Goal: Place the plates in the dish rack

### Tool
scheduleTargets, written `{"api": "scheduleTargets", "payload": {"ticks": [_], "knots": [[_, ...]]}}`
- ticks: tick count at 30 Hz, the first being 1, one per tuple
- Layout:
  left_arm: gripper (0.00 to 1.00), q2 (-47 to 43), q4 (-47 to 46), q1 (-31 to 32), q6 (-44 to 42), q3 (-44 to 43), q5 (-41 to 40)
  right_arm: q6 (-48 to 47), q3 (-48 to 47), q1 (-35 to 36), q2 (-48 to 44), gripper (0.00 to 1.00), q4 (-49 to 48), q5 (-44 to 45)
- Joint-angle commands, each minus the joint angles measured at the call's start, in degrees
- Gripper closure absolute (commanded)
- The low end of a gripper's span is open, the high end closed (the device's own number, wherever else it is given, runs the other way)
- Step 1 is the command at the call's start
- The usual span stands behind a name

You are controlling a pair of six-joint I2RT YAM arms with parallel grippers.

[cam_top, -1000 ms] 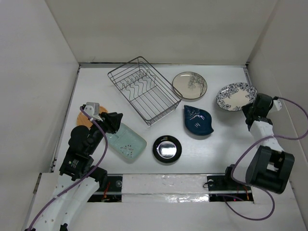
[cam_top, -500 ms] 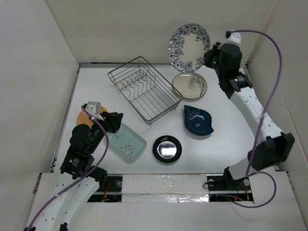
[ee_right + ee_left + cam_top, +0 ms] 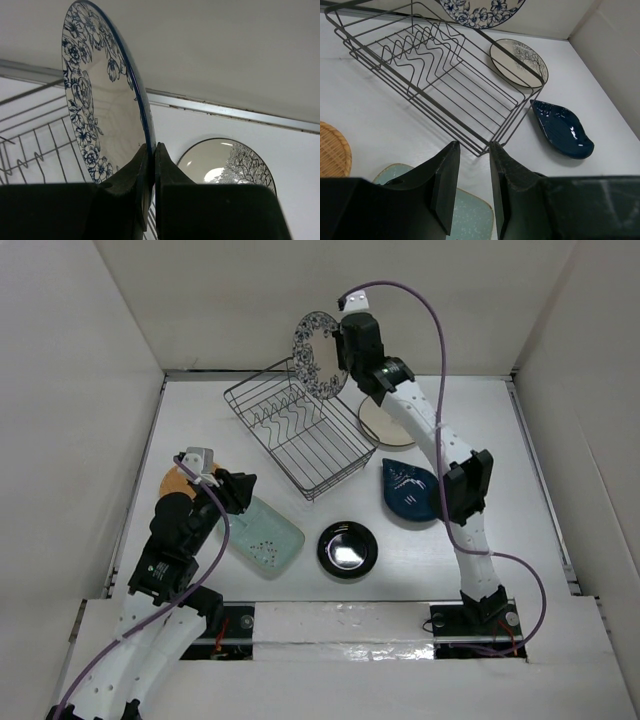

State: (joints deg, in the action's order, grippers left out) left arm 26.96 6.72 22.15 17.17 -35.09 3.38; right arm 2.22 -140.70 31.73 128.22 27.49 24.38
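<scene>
Right gripper (image 3: 150,162) of yours was clamped on the right rim of the blue-flowered plate (image 3: 95,100), holding it on edge above the far corner of the dish rack (image 3: 270,450).
Your left gripper (image 3: 473,150) had its jaws partly apart with nothing between them, well above the mint-green plate (image 3: 265,537), next to the orange plate (image 3: 172,483). You had the cream plate (image 3: 519,60), dark blue teardrop plate (image 3: 562,131) and black plate (image 3: 347,547) lying flat on the table (image 3: 480,540), outside the rack.

Lit brightly and evenly from above, with soft shadows under the dish rack (image 3: 269,448), white glare on the black plate (image 3: 347,549), sharp throughout
</scene>
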Motion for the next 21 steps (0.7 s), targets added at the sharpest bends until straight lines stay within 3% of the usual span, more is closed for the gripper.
{"api": "scheduleTargets", "payload": {"ticks": [1, 14, 21], "knots": [[0.73, 0.5, -2.1, 0.3, -0.7, -1.9, -0.6, -5.4, -5.2, 2.3, -2.4, 1.00, -8.8, 7.1], [0.73, -0.1, -2.2, 0.3, -0.6, -1.6, -1.0, -13.7, 1.2, 8.1, 2.4, 1.00, -15.6, 18.3], [0.73, -0.2, -2.1, 0.3, -0.6, -1.6, -0.8, -14.4, 1.7, 9.8, 4.9, 1.00, -16.8, 18.4]]}}
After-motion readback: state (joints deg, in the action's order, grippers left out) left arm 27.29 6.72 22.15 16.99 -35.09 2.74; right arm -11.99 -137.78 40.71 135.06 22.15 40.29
